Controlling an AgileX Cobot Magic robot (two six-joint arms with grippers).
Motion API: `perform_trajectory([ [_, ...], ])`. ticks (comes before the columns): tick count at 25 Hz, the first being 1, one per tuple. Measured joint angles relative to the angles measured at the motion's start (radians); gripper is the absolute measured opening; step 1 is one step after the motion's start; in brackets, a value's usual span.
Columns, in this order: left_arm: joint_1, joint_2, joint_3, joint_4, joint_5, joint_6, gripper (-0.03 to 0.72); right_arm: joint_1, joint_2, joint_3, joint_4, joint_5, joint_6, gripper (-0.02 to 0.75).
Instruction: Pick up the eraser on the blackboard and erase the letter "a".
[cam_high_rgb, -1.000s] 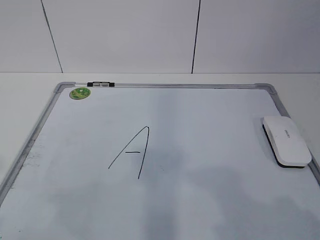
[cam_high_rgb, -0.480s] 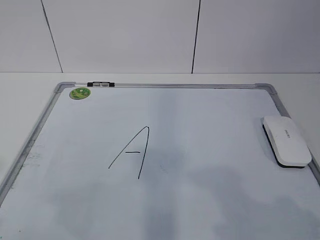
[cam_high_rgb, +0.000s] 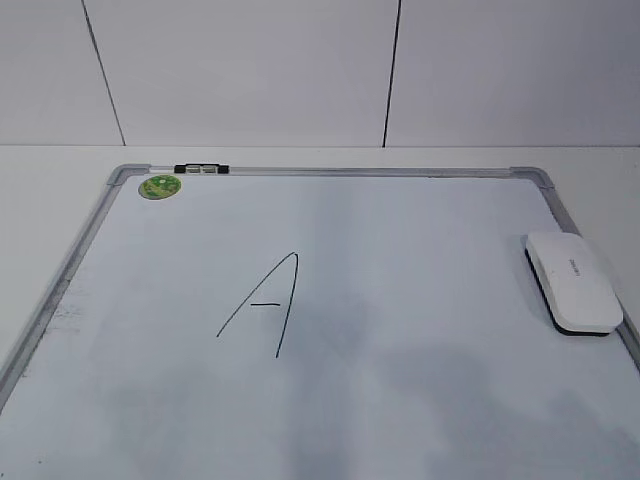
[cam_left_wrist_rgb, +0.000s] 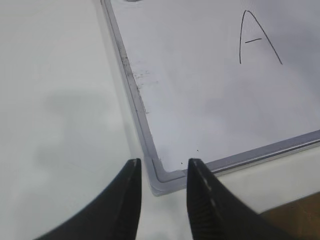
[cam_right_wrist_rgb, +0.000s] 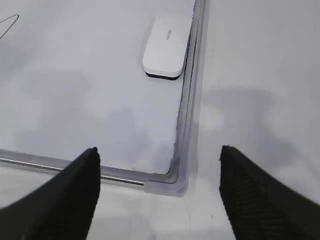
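Board: white face, grey metal frame, faint grey smudging along the left edge. Round sticker: green with pale markings. Letter: thin black strokes. Eraser: white top with small grey mark, dark underside. Table: off-white. Wall: white panels with dark seams. Gripper fingers: black.

Bare lab-style test bench, plain white table, white panelled wall with dark seams behind

No visible change since the earlier frames.
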Motion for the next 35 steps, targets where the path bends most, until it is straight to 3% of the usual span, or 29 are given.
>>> perform_trajectory([
  [25,0.0,-0.096,0.0,0.0,0.002,0.0,0.235,-0.004,-0.046,0.0,-0.001,0.0,0.0,0.593],
  [35,0.079,-0.096,0.0,-0.008,0.002,0.0,0.235,-0.058,-0.046,0.0,-0.001,0.0,0.0,0.593],
])
